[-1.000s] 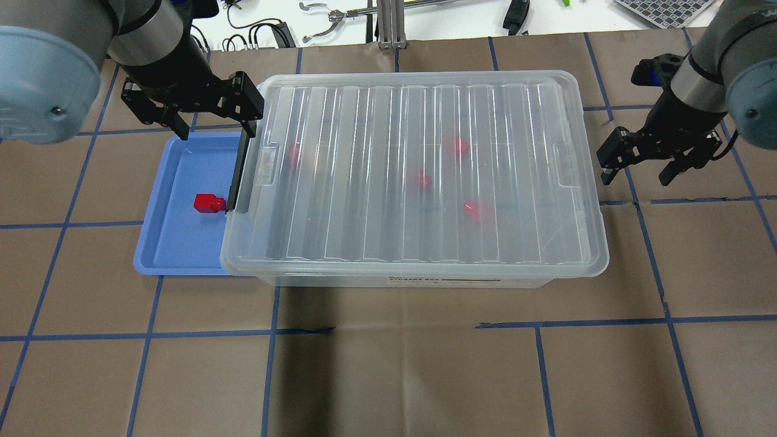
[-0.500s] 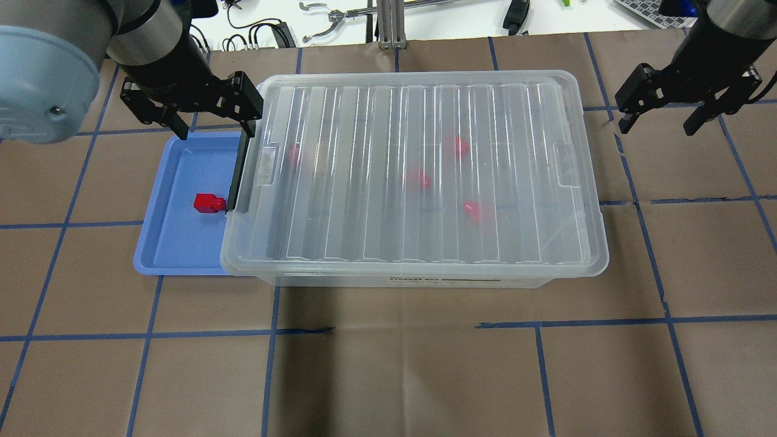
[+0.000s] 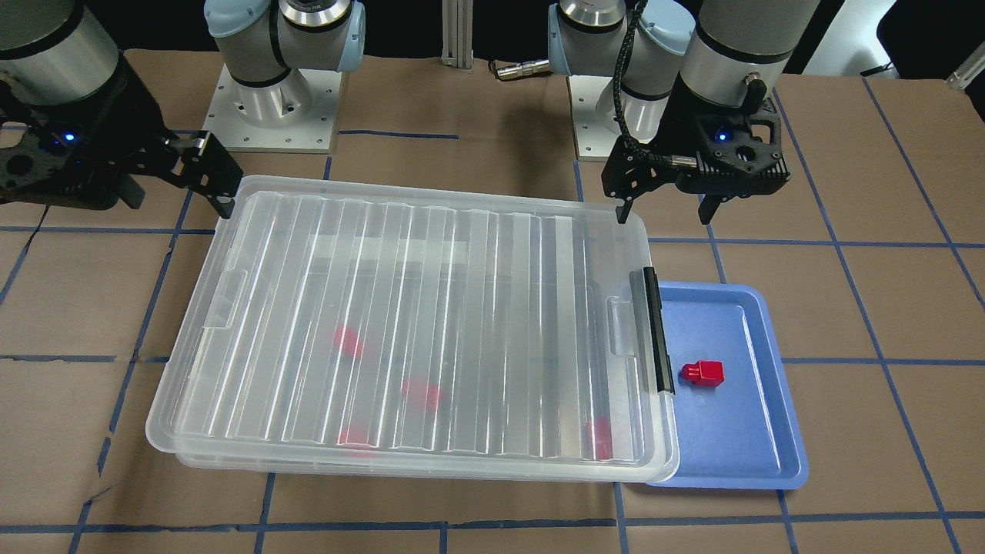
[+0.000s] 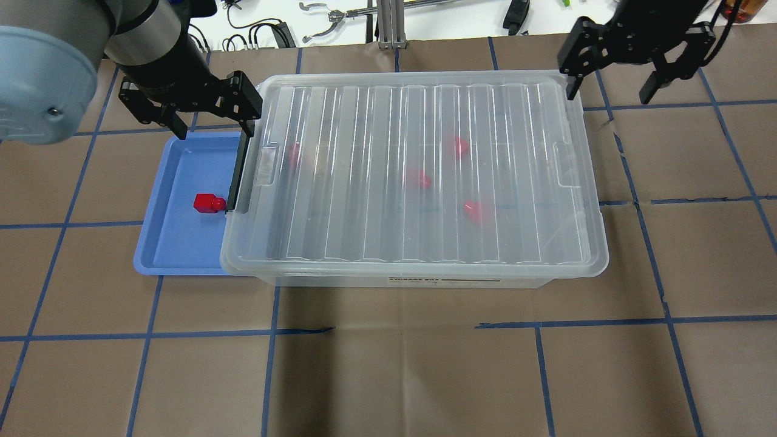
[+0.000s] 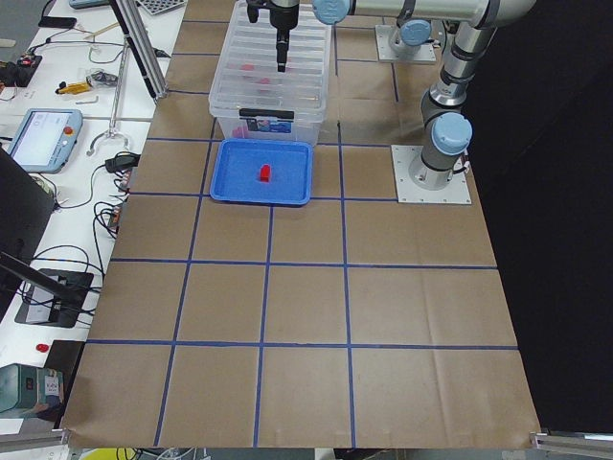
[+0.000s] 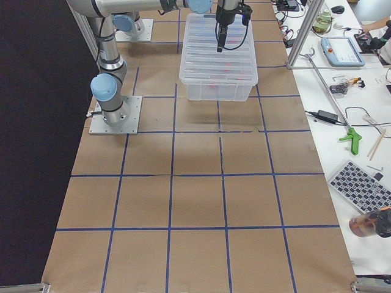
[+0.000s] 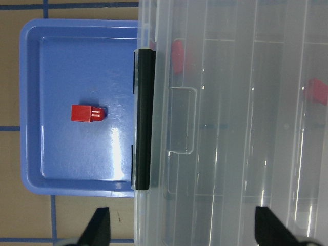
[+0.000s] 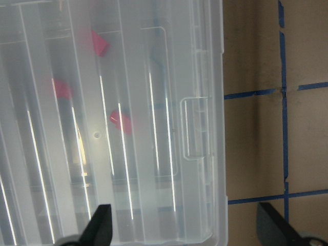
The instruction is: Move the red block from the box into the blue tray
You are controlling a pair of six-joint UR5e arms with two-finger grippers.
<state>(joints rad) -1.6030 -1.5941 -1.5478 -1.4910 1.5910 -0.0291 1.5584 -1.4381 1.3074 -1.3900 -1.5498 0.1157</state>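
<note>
In the last second my right gripper (image 4: 609, 91) has swung from the right edge of the overhead frame to its upper right. It now hangs over the far corner of the box (image 4: 340, 280), jaws apart and empty. My left gripper (image 4: 213, 124) has not stirred at upper left; it too is spread wide and holds nothing. I read that as retreat. One red block (image 4: 209, 203) lies in the tray (image 4: 176, 249), right of centre, just beside the black latch (image 4: 238, 173). The lid (image 4: 425, 121) is on, and four more red blocks (image 4: 417, 179) show blurred through it. The box's rim overlaps the tray's right edge.
</note>
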